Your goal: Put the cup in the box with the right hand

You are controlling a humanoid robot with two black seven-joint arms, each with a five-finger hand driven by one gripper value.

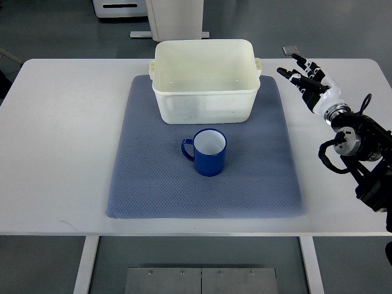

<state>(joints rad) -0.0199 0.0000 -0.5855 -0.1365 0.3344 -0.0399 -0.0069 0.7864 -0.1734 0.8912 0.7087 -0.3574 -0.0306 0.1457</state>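
A blue cup [208, 152] with a white inside stands upright on the blue-grey mat [147, 184], its handle pointing left. A cream plastic box [203, 79] stands behind it at the mat's far edge, empty inside. My right hand [304, 76] hovers over the white table to the right of the box, fingers spread and holding nothing. It is well apart from the cup, up and to the right of it. The left arm does not show.
The white table [55, 141] carries the mat in its middle. A small grey square [290, 50] lies at the far edge near my right hand. A white cabinet base [174, 18] stands on the floor behind the table.
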